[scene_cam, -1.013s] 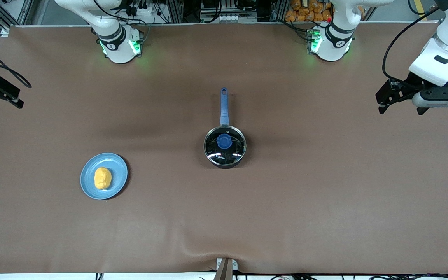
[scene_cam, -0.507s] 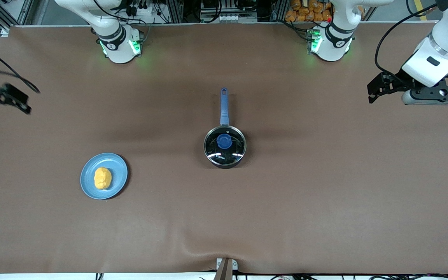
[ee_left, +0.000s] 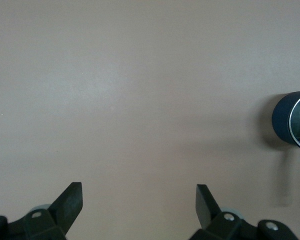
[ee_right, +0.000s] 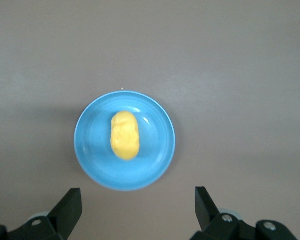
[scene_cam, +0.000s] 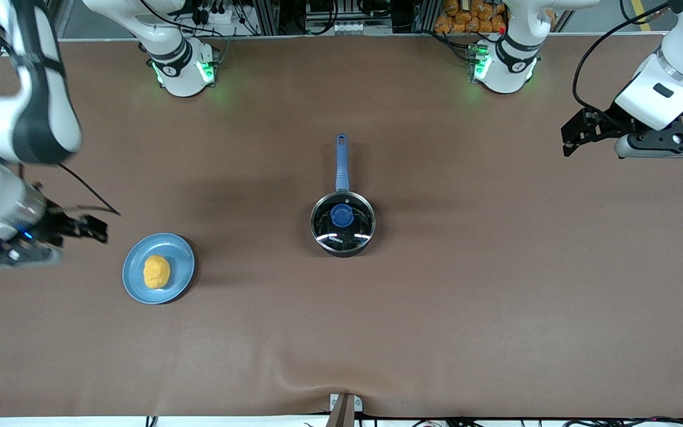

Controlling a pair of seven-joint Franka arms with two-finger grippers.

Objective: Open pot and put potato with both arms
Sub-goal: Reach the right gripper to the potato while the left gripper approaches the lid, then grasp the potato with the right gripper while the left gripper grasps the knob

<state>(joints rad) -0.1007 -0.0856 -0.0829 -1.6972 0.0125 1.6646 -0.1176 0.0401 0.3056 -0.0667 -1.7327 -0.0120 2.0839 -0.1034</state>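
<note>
Brown table (scene_cam: 436, 308); lidded pot (scene_cam: 342, 224); plated potato (scene_cam: 156, 271).

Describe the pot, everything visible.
The pot is a small round black saucepan, upright on the brown table near its middle. A clear glass lid with a metal rim and a blue knob sits closed on it. Its long straight blue handle points toward the robots' bases. Nothing but the table touches it; neither end effector is near.
</note>
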